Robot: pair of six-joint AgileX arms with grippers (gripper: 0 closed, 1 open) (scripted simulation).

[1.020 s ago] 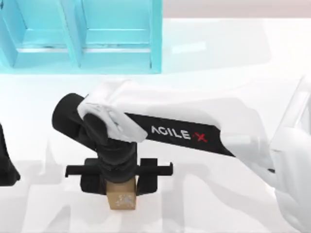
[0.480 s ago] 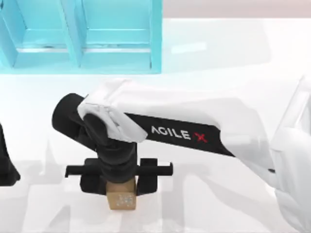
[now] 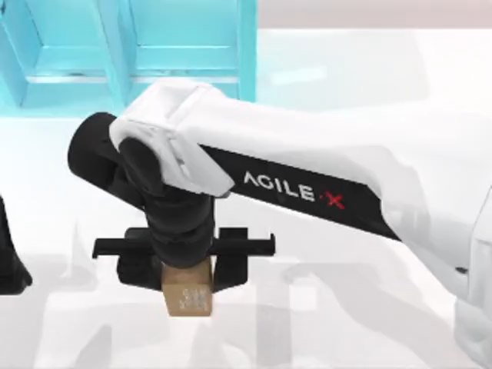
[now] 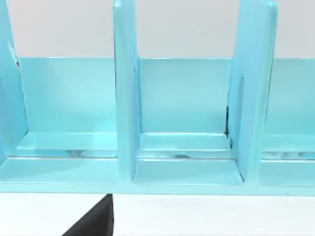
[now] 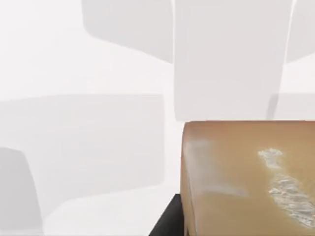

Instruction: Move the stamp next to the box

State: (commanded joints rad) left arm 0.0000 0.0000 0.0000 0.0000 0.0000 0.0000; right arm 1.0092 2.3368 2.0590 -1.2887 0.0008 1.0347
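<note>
Stamp [image 3: 188, 295] sits at about 6 o'clock just above the table, pinched between the right gripper [image 3: 188, 270] fingers, with the blue box [image 3: 127, 58] up at 11 o'clock. I'd keep the squeeze firm and carry it level toward the box, setting it down just beside the front wall. Compared with a second ago, arm and stamp look lifted. Left gripper [image 3: 9, 261] is parked at 9 o'clock; can't tell its fingers.

Tan stamp [image 5: 246, 177] w/ white mark
</note>
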